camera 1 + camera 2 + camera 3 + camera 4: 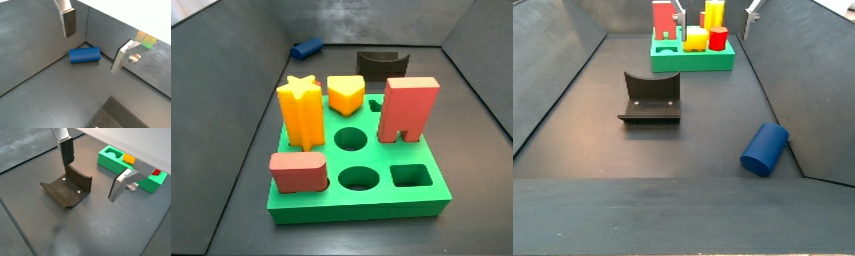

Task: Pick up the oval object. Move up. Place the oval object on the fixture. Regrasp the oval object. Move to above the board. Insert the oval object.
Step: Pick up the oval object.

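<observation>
Near corner: oval object on side (claw empty).

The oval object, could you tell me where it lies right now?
The oval object lies on its side on the floor against a wall, apart from the fixture; the open gripper hovers over it.

Item count:
- One tool, two silver fingers, jaws apart, nothing between them.
- One oval object, dark blue, in a floor corner.
- One fixture, black.
- One board, green.
- Pieces standing in the board: one orange star, one yellow piece, one red cylinder, two salmon-red blocks, one tall, one low.
</observation>
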